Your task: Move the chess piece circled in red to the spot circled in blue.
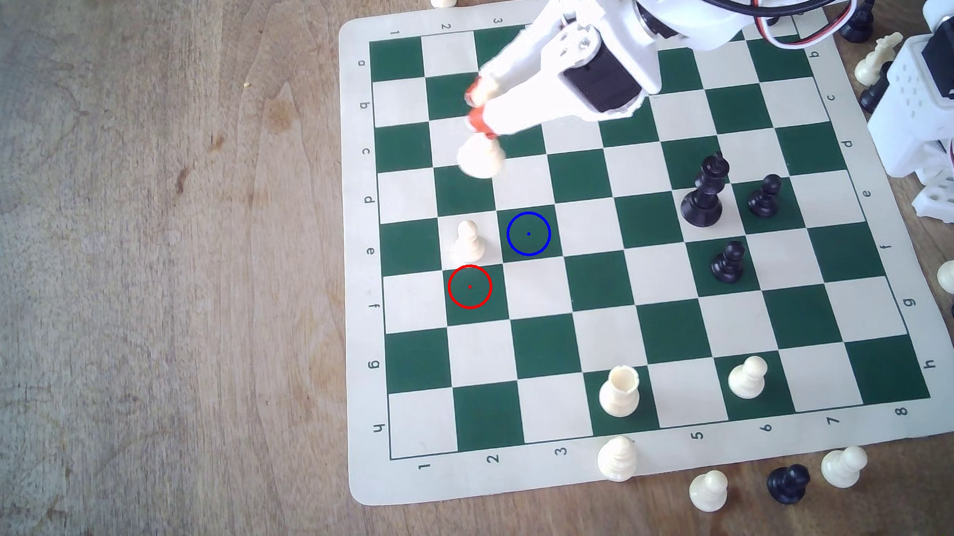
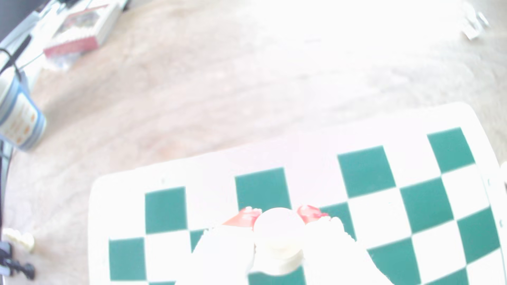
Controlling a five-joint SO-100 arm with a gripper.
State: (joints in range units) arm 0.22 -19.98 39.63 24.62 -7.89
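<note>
Currently, a pawn (image 1: 467,241) is seen beside the ringed spot (image 1: 528,233) at the exterior view's left. Above them, the chess piece (image 1: 480,156) is held clear of the board (image 1: 606,474), clamped between the gripper's (image 1: 476,108) red-tipped jaws, blurred.

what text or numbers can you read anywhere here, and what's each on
"1 2 3 5 6 7 8": chess mat's near border; a cream piece hides the 4.
"1 2 3": far border; the rest sits behind the arm.
"a b c d e f g h": the exterior view's left border.
"b c d e f g h": right border.
Mug print, box print: too blurred.
</note>
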